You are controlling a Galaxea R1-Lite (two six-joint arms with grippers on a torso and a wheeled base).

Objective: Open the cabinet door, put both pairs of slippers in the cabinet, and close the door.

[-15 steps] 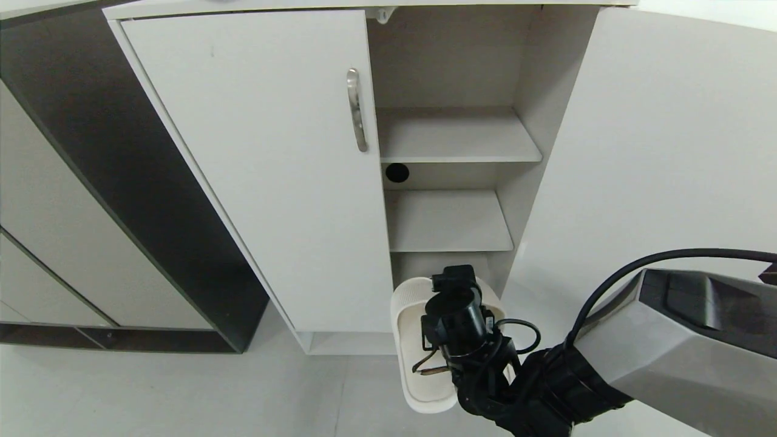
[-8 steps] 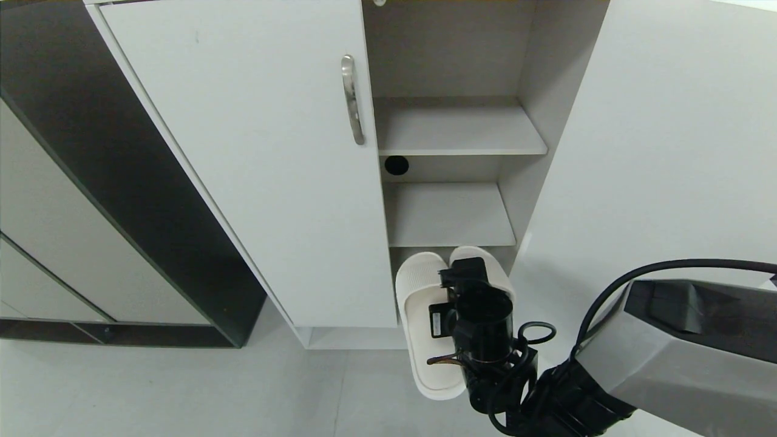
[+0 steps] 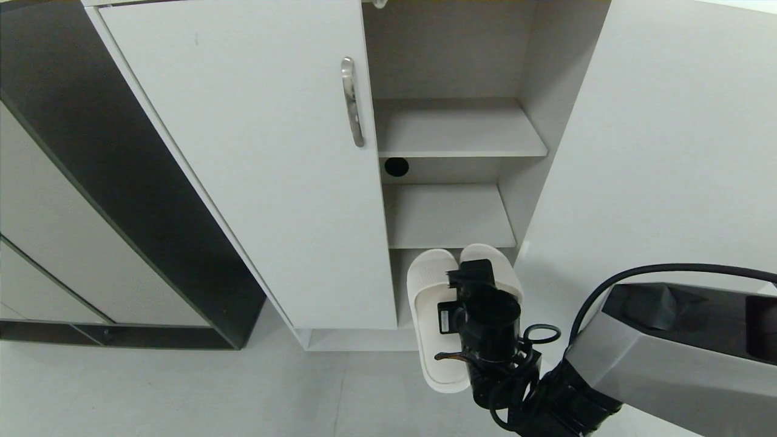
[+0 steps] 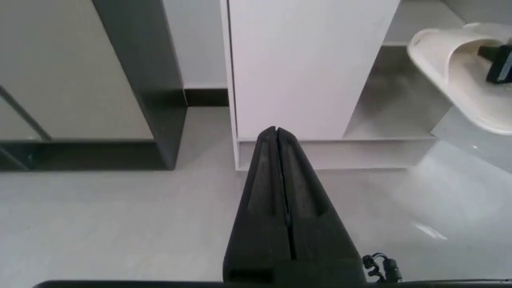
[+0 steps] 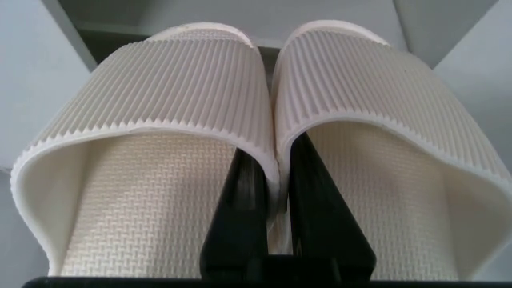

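Cream slippers (image 3: 432, 303): one pair, side by side, toes pointing into the cabinet's (image 3: 449, 218) bottom opening — heels out over the floor (image 3: 182, 394).
Right gripper (image 5: 274, 188): I see its fingers (image 5: 240, 216) pinching both slippers' inner edges together.
Left gripper (image 4: 276, 144): fingers pressed together, holding nothing — low, facing the closed door (image 3: 261, 170).
Right door (image 3: 643, 139): swung open.

slippers (image 3: 434, 315): one mostly behind right arm (image 3: 488, 331) | cabinet (image 3: 555, 91): top cut off | lowest compartment (image 3: 399, 285): largely behind slippers
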